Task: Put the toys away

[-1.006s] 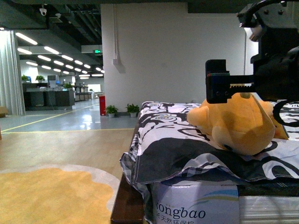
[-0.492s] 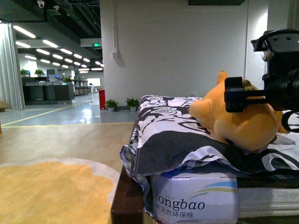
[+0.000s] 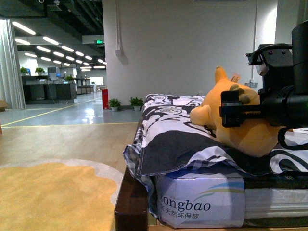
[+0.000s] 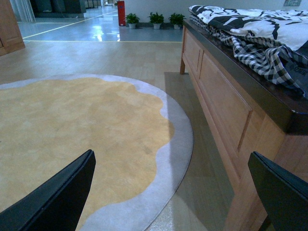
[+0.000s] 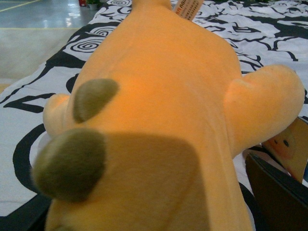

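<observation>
**Reach for the toy, front and wrist views.** The toy (image 3: 250,142), an orange plush, is shown right of centre in the front frame, lying on the black-and-white quilt (image 3: 168,139) that covers the bench (image 3: 131,202). Its ear (image 3: 220,74) is pointed toward the top of the frame. The right pincer (image 3: 231,109) is seen level with the body and partly in front of it. In the right wrist view the frame is filled by the toy, with two dark patches (image 5: 91,98) at left. A dark finger (image 5: 279,197) is visible in the lower right corner, and the edge of another in the lower left. The jaws are thus spread wide astride the body, with nothing clamped. The left pincer (image 4: 171,192) is likewise spread and empty, with the rug (image 4: 72,130) seen between its fingers and the bench side at right of that frame. The step in hand is judged to be the grasp. For a sound grasp, the right pincer should be advanced until the fingers reach past the widest part of the body. It should then be closed slowly, so that the soft filling is compressed rather than pushed out of the jaws. A bite on the limb (image 5: 269,101) alone is to be avoided, since the toy may swing or slip. The quilt should be kept clear of the jaws, so that it is not dragged up with the toy.
</observation>
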